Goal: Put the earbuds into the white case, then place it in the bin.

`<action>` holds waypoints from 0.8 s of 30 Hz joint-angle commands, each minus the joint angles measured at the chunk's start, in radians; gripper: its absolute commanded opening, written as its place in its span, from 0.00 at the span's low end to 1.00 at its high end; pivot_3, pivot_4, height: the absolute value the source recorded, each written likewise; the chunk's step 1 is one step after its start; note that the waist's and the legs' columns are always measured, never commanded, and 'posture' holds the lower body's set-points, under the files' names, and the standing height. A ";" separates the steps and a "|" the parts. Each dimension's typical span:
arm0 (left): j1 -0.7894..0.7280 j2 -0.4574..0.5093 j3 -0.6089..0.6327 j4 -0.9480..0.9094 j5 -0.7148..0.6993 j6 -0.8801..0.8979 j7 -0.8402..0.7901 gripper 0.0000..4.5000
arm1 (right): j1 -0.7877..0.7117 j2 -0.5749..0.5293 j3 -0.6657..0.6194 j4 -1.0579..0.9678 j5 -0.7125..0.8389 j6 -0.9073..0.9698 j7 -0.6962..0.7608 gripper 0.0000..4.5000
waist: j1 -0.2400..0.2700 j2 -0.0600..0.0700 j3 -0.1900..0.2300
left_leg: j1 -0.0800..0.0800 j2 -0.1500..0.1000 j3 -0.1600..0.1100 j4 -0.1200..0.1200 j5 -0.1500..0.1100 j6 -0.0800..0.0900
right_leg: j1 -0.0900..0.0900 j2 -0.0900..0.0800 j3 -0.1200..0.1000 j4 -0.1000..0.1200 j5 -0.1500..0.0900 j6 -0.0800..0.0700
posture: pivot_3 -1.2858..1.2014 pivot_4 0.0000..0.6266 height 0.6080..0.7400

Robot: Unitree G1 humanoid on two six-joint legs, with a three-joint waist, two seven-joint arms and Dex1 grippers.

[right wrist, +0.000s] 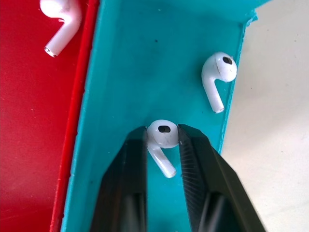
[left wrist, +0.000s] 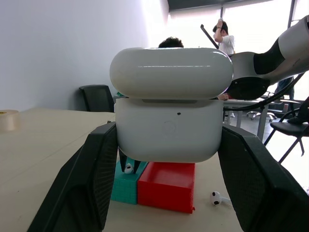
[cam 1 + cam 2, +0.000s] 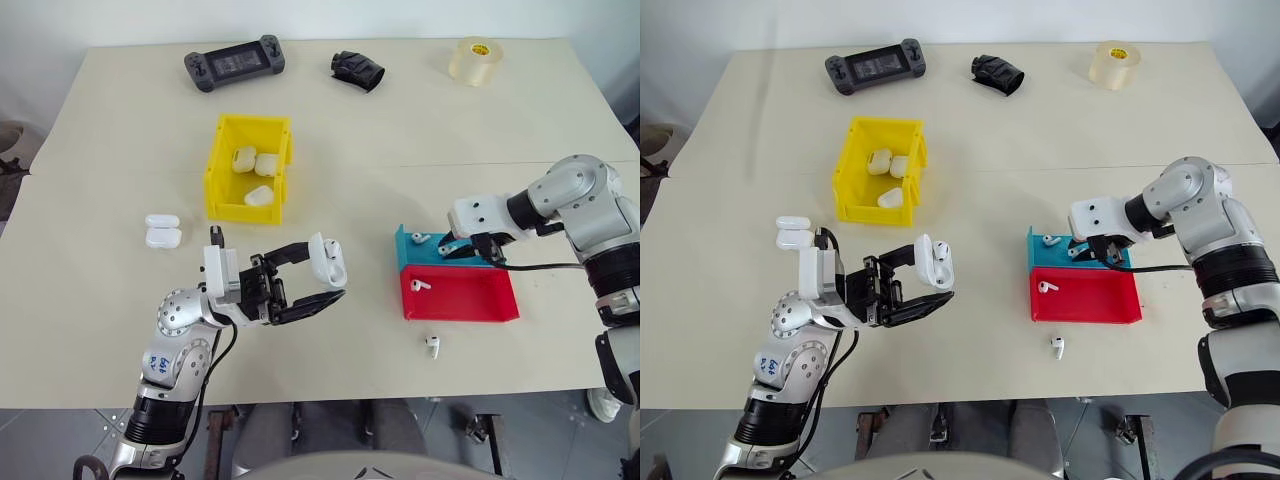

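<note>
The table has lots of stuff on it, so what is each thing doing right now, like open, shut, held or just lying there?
Glossy white plastic case: lid open, gripped in left hand.
Tiny white earbud: pinched by right hand, in blue tray.
Bright yellow plastic bin: upright, three white cases inside.
Shallow red tray: one earbud inside.

An office or lab room. A wide beige table [image 3: 420, 130] stands by a plain white wall [image 2: 58, 48]. Beyond the table are a black office chair [image 2: 98, 98], another desk [image 2: 244, 103] with a wheeled chair [image 2: 289, 133], and bright windows [image 2: 251, 24]. Two people [image 2: 223, 36] are behind the table, near the windows.
</note>
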 commanded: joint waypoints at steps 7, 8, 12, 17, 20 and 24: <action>-0.011 0.008 0.013 -0.016 -0.005 -0.020 -0.002 0.61 | 0.013 -0.020 -0.103 -0.074 0.095 0.088 0.014 0.12 | 0.001 0.000 0.000 | 0.000 0.000 0.000 0.000 0.000 0.000 | 0.000 0.000 0.000 0.000 0.000 0.000 | 0.52 0.24 1.00; -0.012 0.008 0.014 -0.015 -0.006 -0.021 -0.002 0.61 | 0.019 -0.024 -0.132 -0.100 0.127 0.127 0.011 0.12 | 0.001 0.000 0.000 | 0.000 0.000 0.000 0.000 0.000 0.000 | 0.000 0.000 0.000 0.000 0.000 0.000 | 0.52 0.24 1.00; -0.019 0.007 0.019 -0.011 -0.012 -0.017 0.000 0.61 | 0.100 -0.027 -0.290 -0.293 0.331 0.349 -0.012 0.12 | 0.004 0.000 0.000 | 0.000 0.000 -0.001 0.000 0.000 0.000 | 0.000 0.000 -0.001 0.001 0.000 0.000 | 0.52 0.24 1.00; -0.050 -0.013 0.017 0.019 -0.019 -0.008 0.007 0.61 | 0.294 0.052 -0.526 -0.672 0.694 0.743 -0.197 0.12 | 0.014 0.000 0.000 | 0.000 0.000 -0.004 0.001 0.000 0.000 | 0.001 0.000 -0.002 0.002 0.000 0.000 | 0.52 0.24 1.00; -0.074 -0.034 0.018 0.037 -0.026 -0.002 0.014 0.61 | 0.390 0.168 -0.625 -0.845 0.869 0.853 -0.369 0.12 | 0.014 0.000 0.000 | 0.000 0.000 -0.004 0.001 0.000 0.000 | 0.001 0.000 -0.002 0.003 0.000 0.000 | 0.52 0.24 1.00; -0.105 -0.038 0.016 0.059 -0.031 0.008 -0.006 0.61 | 0.474 0.342 -0.686 -1.001 1.052 0.898 -0.600 0.12 | 0.014 0.000 0.000 | 0.000 0.000 -0.003 0.001 0.000 0.000 | 0.001 0.000 -0.001 0.004 0.000 0.000 | 0.52 0.24 1.00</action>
